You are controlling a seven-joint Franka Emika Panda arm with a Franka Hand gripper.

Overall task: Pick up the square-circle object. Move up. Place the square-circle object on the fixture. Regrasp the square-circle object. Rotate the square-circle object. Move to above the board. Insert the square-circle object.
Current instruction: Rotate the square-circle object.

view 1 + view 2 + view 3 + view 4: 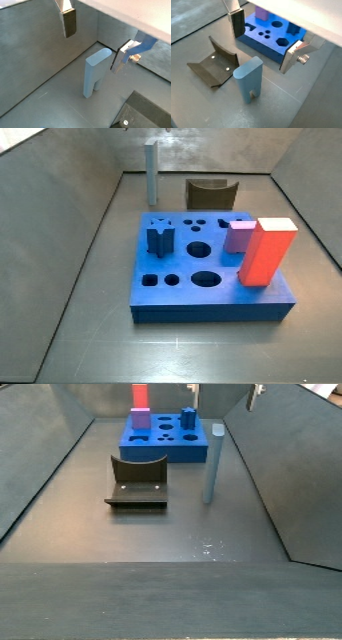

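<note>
Square-circle object (249,78) upright, below open gripper (264,42)

Four pegs (249,78), one fixture (212,67), one board (207,268), two fingers (69,24) above.

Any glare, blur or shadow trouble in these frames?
Both wrist views: a pale, blurred camera-side edge cuts the upper corner; the open claw hangs sharp above the square-circle object. Side view: soft glare on the back wall, colours saturated on the board. Other side view: a dark foreground lip fills the bottom; the fixture reads clearly.

A lab test cell: grey walled enclosure (80,444) around a blue peg board (201,298).
</note>
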